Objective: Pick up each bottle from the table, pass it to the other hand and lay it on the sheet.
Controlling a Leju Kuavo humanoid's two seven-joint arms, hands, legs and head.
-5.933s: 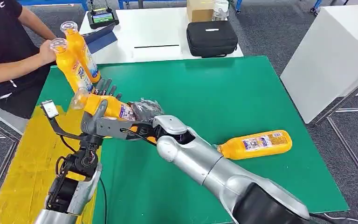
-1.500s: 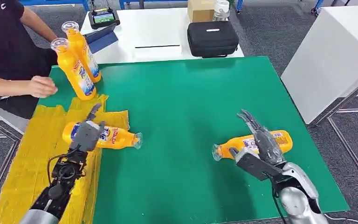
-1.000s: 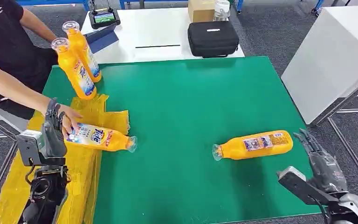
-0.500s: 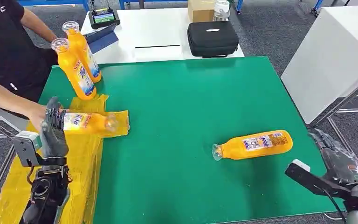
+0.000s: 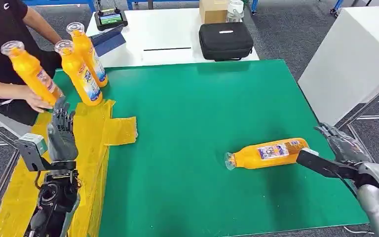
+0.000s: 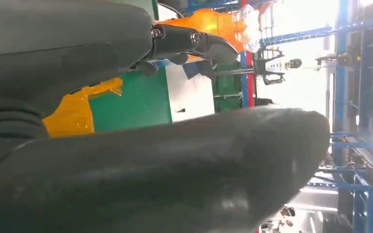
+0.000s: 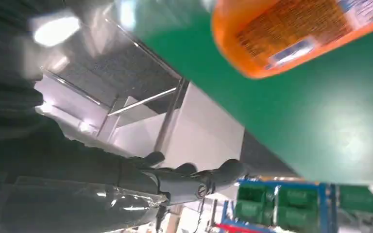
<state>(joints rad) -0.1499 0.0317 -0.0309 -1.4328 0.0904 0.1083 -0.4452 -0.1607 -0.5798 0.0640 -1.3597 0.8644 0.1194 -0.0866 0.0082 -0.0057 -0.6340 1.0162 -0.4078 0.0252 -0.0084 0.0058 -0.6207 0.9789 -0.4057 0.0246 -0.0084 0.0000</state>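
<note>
One orange bottle (image 5: 269, 153) lies on its side on the green table (image 5: 197, 113), cap toward the middle; its base (image 7: 291, 34) looms close in the right wrist view. My right hand (image 5: 343, 146) hovers open just beyond that base, fingers (image 7: 194, 182) spread, touching nothing. My left hand (image 5: 61, 133) stands upright and open over the yellow sheet (image 5: 86, 148), empty, its dark fingers (image 6: 194, 41) stretched out. A person's hand holds a third orange bottle (image 5: 29, 73) in the air at the left. Two more orange bottles (image 5: 79, 74) (image 5: 86, 53) stand upright at the table's far left corner.
The person in black sits at the table's left side, arm near my left hand. A white table behind carries a black case (image 5: 224, 39), a cardboard box (image 5: 212, 10) and a tablet (image 5: 108, 19). A white cabinet (image 5: 350, 64) stands to the right.
The person has lifted the bottle off the yellow sheet and raised it upright at the left. My right hand moved across beside the lying bottle's base. My left hand turned upright.
</note>
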